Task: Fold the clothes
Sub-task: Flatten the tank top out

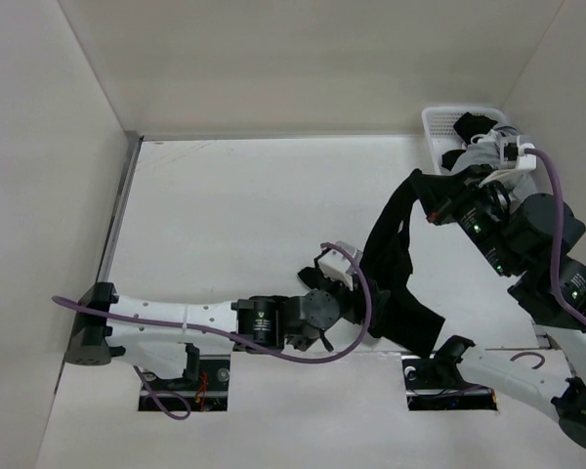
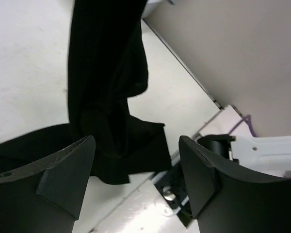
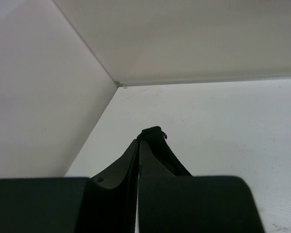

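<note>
Although the clothes (image 1: 396,264) are off the worktop (image 1: 225,225) for most of their length, no fold shows anywhere, so the task looks to be at its very start. The garment hangs bunched into a narrow rope and not spread flat. Laying it out, smoothing it and making every fold all seem left to do.

The right tool (image 1: 438,198) is clenched on the upper end of the cloth, raised near the far right corner, just beside the white basket (image 1: 439,122). Its wrist view shows the fingers pressed together with a small black tab pinched at their tip (image 3: 153,132).

The left tool (image 1: 334,262) is released. Its fingers (image 2: 68,170) stand wide apart, with the hanging cloth just ahead of them and nothing gripped.

The long axis of the garment runs on a slant, from the held end at the far right down toward the near edge, leaning slightly left. Its lower end rests crumpled on the worktop near that edge, between the two arm bases.
</note>
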